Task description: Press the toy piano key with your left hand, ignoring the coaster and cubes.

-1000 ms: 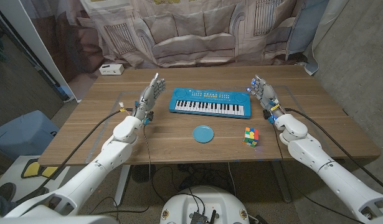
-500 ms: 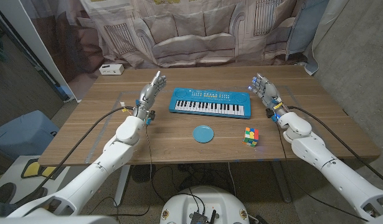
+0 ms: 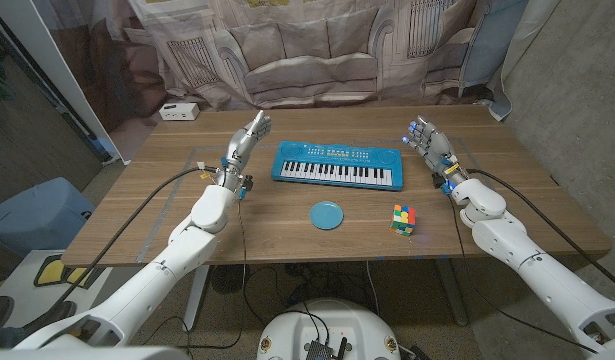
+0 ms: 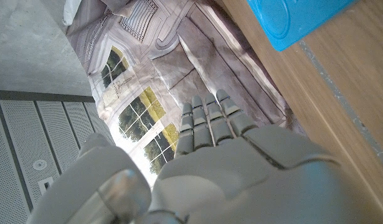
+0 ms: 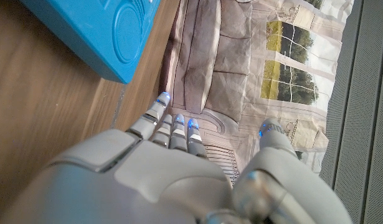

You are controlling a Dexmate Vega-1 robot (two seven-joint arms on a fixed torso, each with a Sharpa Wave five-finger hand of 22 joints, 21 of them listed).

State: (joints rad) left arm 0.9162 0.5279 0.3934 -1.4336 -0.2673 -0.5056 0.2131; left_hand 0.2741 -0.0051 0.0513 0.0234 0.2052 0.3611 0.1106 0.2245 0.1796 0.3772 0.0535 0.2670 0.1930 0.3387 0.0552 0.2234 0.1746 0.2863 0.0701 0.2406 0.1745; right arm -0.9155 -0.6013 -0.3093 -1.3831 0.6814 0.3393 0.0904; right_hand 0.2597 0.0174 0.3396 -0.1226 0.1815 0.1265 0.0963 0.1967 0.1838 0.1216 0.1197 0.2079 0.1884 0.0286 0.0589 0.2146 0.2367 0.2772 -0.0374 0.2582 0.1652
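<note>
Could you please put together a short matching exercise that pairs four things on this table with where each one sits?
Things:
1. toy piano
2. coaster
3. colour cube
4. white box

Places:
A. far left corner of the table
B. near edge, right of the blue disc
C. between the two hands
D. just in front of the keyboard

Pairs: 1-C, 2-D, 3-B, 4-A

Even, soft indoor light; short faint shadows on the table (image 3: pixel 287 215). Wrist views blur close to each robot hand.
</note>
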